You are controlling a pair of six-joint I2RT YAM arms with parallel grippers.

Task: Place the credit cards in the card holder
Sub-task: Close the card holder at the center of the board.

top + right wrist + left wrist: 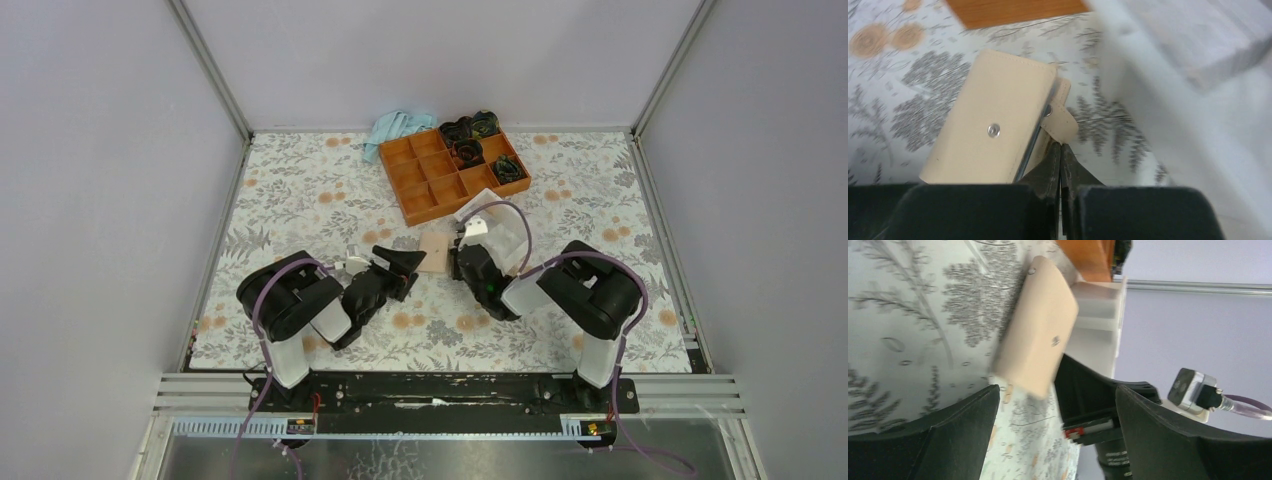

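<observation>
The tan card holder (434,252) lies on the flowered cloth between my two grippers. In the right wrist view it (993,125) is folded, with a snap stud on top and its closure tab (1062,120) sticking out to the right. My right gripper (1060,146) is shut, its tips pinched at the tab's lower edge; it shows in the top view (461,250) right of the holder. My left gripper (405,263) is open and empty, just left of the holder (1040,335), jaws wide apart (1058,390). No light blue credit card shows.
An orange compartment tray (425,190) with dark items in its far cells stands behind the holder. A clear plastic box (497,225) sits right of the holder, close to my right gripper. A light blue cloth (395,128) lies at the back edge.
</observation>
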